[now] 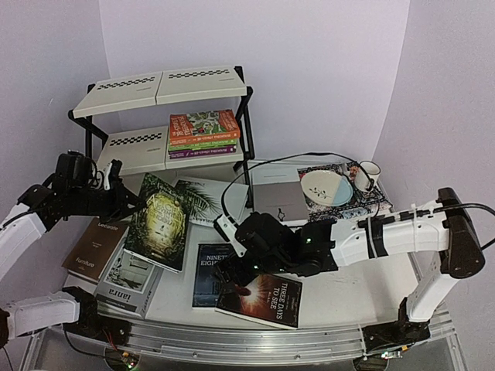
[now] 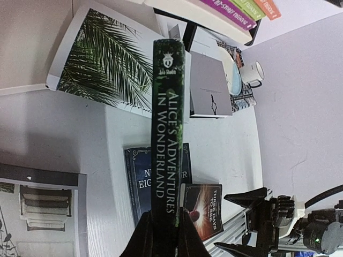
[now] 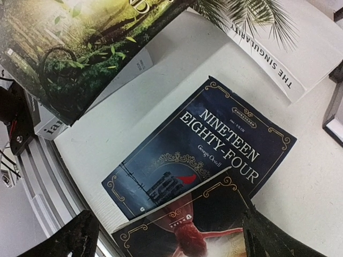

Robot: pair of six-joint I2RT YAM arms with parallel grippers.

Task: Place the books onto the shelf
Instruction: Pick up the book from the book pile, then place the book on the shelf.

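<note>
One Alice book (image 2: 169,134) clenched in left gripper (image 2: 165,231); right gripper (image 3: 168,230) released, novel (image 3: 206,211) beneath cut off.

Pale lilac walls (image 1: 309,46), white table (image 1: 344,292), even light

The shelf (image 1: 162,86) has a black frame and cream tiers with black checkered strips. On its lower tier: orange, green and purple books (image 1: 203,133). In front of it: a dark green forest-patterned book (image 1: 160,220), a white palm-leaf book (image 1: 207,199), a navy gold-bordered book (image 1: 207,278).
</note>
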